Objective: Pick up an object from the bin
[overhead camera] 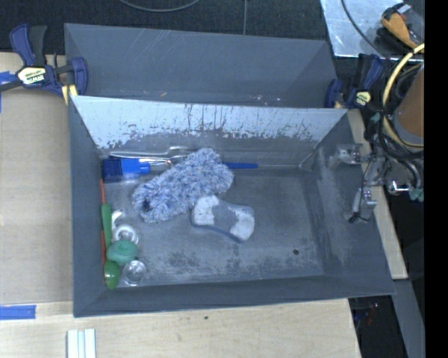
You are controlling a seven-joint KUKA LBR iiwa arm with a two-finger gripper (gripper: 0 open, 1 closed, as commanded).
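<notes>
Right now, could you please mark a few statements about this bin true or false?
1. The gripper hangs by the right wall of the bin, touching nothing in it. True.
2. The fluffy blue-and-white duster lies in the front right corner. False: it lies left of centre, toward the back.
3. The green things lie along the left wall. True.
4. The gripper holds the grey-and-white object. False: that lies on the floor beside the duster.

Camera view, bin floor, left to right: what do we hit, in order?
Thin green stick along the left wall → fluffy blue-and-white mop head → pale grey-white soft lump → gripper at the right wall.
</notes>
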